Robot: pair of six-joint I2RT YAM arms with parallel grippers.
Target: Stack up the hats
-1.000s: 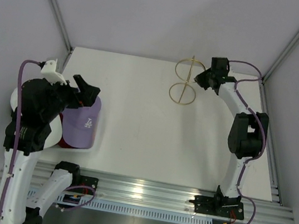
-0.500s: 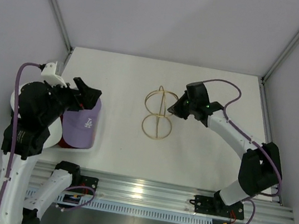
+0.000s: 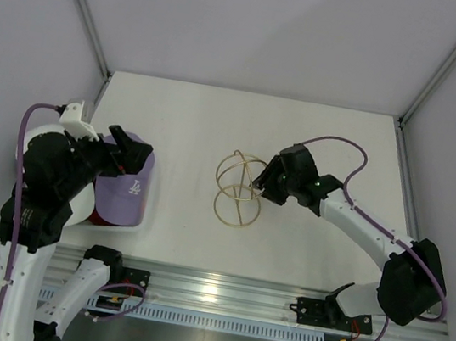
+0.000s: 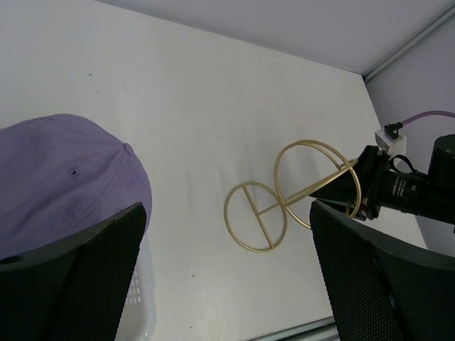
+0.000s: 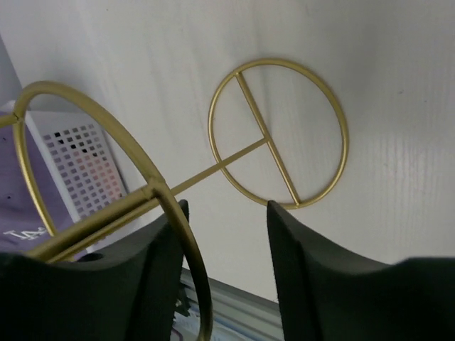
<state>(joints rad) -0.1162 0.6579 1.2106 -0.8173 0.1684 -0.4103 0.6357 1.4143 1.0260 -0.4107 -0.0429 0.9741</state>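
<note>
A lavender cap (image 3: 127, 185) with a white logo lies on top of a pile at the left table edge, with a red cap (image 3: 99, 218) showing under it; a white hat also shows beside it, at the left. The lavender cap also shows in the left wrist view (image 4: 64, 170). My left gripper (image 3: 132, 152) hovers over the cap, open and empty (image 4: 227, 209). My right gripper (image 3: 264, 185) is at mid table against the upright gold wire stand (image 3: 239, 191). Its jaws stand apart (image 5: 227, 206), and the stand's top ring (image 5: 163, 213) runs along the inner face of one finger.
The pile sits in a white perforated tray (image 4: 138, 312), also seen in the right wrist view (image 5: 78, 163). The stand's base ring (image 5: 267, 139) rests on the table. An aluminium rail (image 3: 277, 298) runs along the near edge, and grey walls enclose the table.
My right arm has swung from the back right to mid table, bringing the gold stand with it; the stand now stands upright. My left gripper has barely moved.
</note>
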